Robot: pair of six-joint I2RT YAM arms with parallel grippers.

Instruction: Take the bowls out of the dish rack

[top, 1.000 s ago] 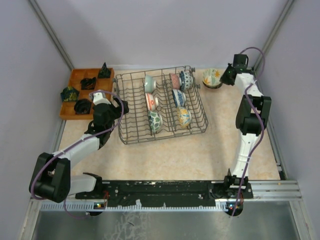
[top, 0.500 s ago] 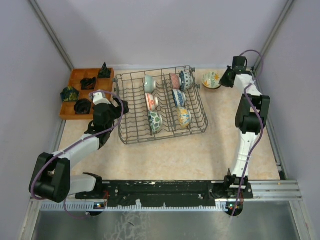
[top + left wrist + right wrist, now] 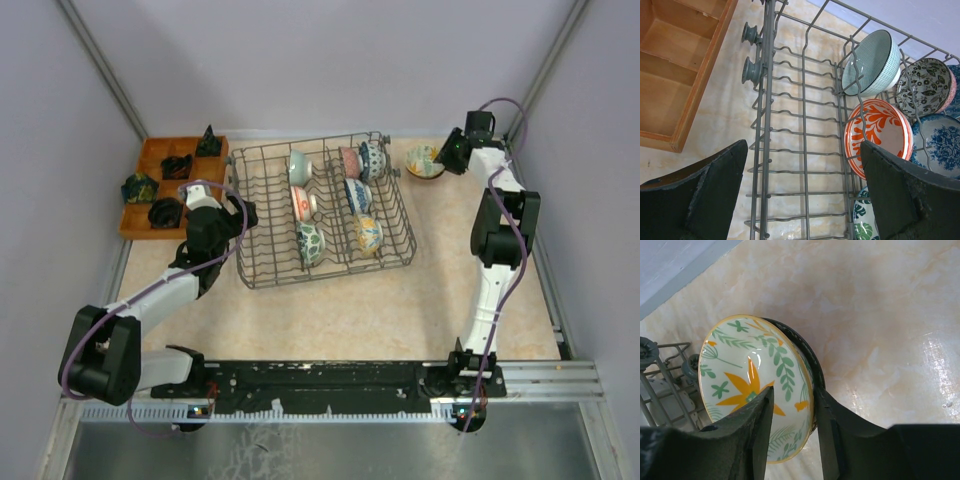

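Right hand [image 3: 794,392] straddles the rim of the yellow-flowered ceramic bowl [image 3: 740,370] on the marbled worktop [image 3: 380,310], just beside the grey wire dish rack [image 3: 265,230] — whether it grips, I cannot tell. Left hand [image 3: 804,150] gapes wide over the rack — patterned bowls [image 3: 310,242] stand inside.

**Worktop and what's on it**

Beige marbled worktop [image 3: 400,300]. Grey wire dish rack [image 3: 265,210] sits on it, mid-width, toward the far side. Orange tray [image 3: 155,152] lies just left of the rack. Yellow-floral bowl [image 3: 423,158] is just right of the rack's far-right corner; worktop contact unclear.

Blue floral bowl [image 3: 940,144] partly beyond left wrist view's edge
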